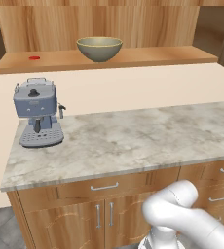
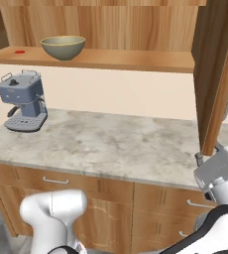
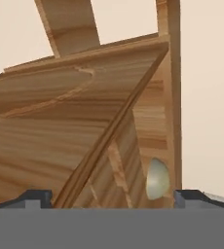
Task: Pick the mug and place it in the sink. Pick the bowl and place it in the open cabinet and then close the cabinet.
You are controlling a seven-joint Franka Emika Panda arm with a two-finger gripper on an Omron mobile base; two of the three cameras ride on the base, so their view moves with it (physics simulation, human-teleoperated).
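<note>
The olive-tan bowl sits upright on the light wood shelf of the cabinet. One cabinet door stands open at the right, swung out over the counter. My gripper is just below that door's lower edge, above the right end of the counter, far to the right of the bowl. In the hand view my gripper is open with nothing between its tips, facing the door's wood panel, with the bowl seen edge-on past it. The mug and the sink are out of view.
A blue-grey espresso machine stands at the left end of the marble counter. A small red object lies on the shelf left of the bowl. Base cabinets with drawers run below the counter.
</note>
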